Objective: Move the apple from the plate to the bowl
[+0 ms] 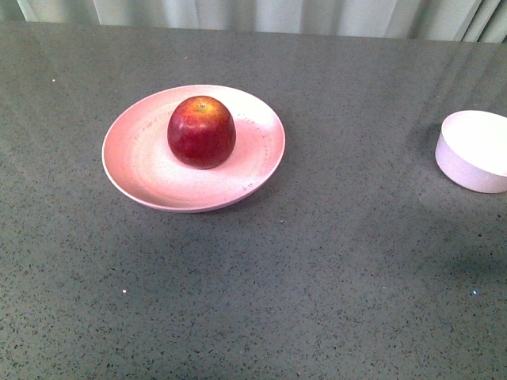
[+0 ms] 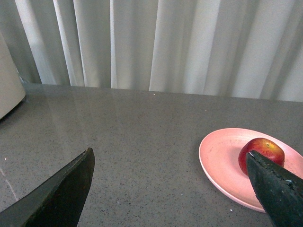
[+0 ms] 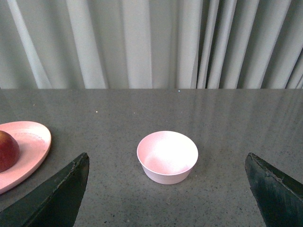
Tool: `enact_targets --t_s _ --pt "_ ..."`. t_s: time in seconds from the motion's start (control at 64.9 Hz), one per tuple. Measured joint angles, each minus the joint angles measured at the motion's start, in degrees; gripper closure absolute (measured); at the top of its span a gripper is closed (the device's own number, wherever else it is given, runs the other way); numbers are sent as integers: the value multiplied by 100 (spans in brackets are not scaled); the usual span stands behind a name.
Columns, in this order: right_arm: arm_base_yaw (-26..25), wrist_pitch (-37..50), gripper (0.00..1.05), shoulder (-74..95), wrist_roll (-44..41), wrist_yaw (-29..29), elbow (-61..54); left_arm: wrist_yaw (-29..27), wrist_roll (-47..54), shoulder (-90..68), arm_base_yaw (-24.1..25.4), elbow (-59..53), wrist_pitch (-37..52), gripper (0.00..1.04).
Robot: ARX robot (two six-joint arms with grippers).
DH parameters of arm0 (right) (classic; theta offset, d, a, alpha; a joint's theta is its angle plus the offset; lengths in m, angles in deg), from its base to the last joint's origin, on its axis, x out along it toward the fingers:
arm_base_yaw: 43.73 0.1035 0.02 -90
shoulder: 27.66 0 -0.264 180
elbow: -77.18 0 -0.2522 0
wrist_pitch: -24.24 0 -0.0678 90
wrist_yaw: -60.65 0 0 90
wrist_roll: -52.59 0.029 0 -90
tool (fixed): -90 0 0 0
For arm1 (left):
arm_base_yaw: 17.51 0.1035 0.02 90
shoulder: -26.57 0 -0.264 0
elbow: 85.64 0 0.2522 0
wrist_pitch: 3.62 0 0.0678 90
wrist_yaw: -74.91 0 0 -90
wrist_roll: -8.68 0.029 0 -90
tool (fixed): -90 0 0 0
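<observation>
The dark-red apple (image 1: 201, 131) sits upright on the wide pale-pink plate (image 1: 142, 170), left of the table's middle. The small deep pale bowl (image 1: 474, 150) stands empty at the right edge of the front view. Neither arm shows in the front view. In the left wrist view my left gripper (image 2: 170, 189) is open and holds nothing; the apple (image 2: 263, 149) and plate (image 2: 220, 161) lie ahead by one fingertip. My right gripper (image 3: 165, 189) is open too, with the bowl (image 3: 167, 157) ahead between its fingers and the plate (image 3: 28, 146) off to one side.
The table top (image 1: 317, 277) is dark grey speckled stone. Pale pleated curtains (image 1: 253, 14) hang behind its far edge. A white rounded object (image 2: 8, 85) stands at the edge of the left wrist view.
</observation>
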Motion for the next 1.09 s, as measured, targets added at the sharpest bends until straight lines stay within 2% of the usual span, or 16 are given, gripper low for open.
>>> enact_targets --t_s 0.893,0.924,0.939,1.001,1.093 --pt "0 0 9 0 2 0 0 0 0 0 0 0 0 9" --pt "-57 -199 9 111 83 232 61 0 0 0 0 0 -2 9" --pt "-157 -553 9 269 243 603 199 -2 0 0 0 0 0 9" --pt "-514 -1318 9 1169 516 1379 619 4 0 0 0 0 0 9" --pt "-1056 -772 9 2667 529 1961 964 2 0 0 0 0 -2 9"
